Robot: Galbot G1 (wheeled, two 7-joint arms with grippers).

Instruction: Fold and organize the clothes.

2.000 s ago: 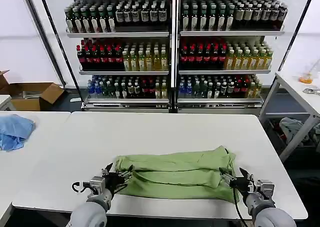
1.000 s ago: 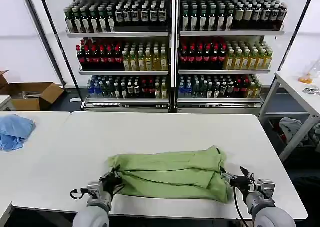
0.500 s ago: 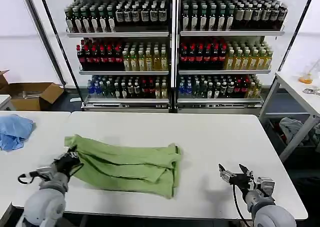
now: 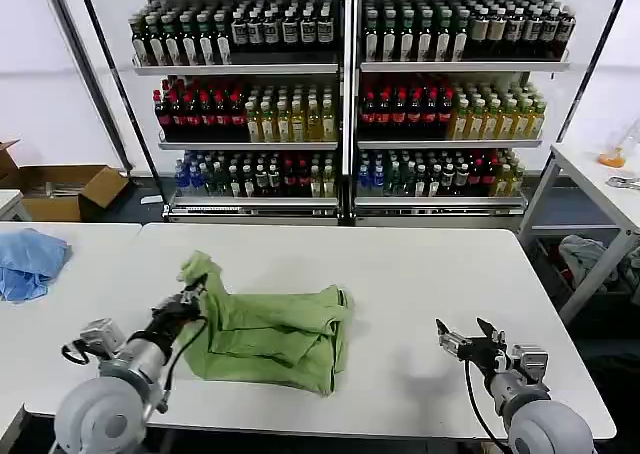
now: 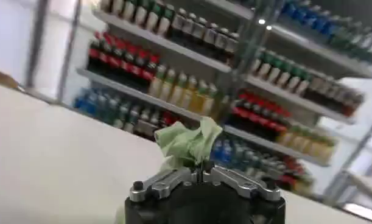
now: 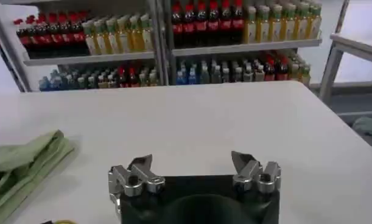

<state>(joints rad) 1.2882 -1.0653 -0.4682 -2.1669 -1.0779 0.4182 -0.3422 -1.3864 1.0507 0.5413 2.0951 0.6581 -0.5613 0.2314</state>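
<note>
Well, from the head view the green shirt (image 4: 270,332) lies bunched on the white counter (image 4: 400,274), toward its left half and nearer the front edge than the back. Its folds hide the buttons and any printed patch. One corner is lifted into a peak where the left pincer (image 4: 188,296) is clamped on the cloth, the fabric covering the fingertips. The right pincer (image 4: 468,340) hovers near the front right corner, spread wide and holding nothing, well apart from the shirt. A light blue cloth (image 4: 28,259) sits on the neighbouring counter at the left, partly cut off. The bottles on the shelves (image 4: 345,94) behind carry labels too small to read.

In the left wrist view, the left pincer (image 5: 203,169) pinches a tuft of shirt (image 5: 187,141), which stands up crumpled; bottle labels there are blurred.

In the right wrist view, the right pincer (image 6: 195,170) gapes open over bare counter (image 6: 192,122), with a shirt edge (image 6: 21,164) cut off at the side.
</note>
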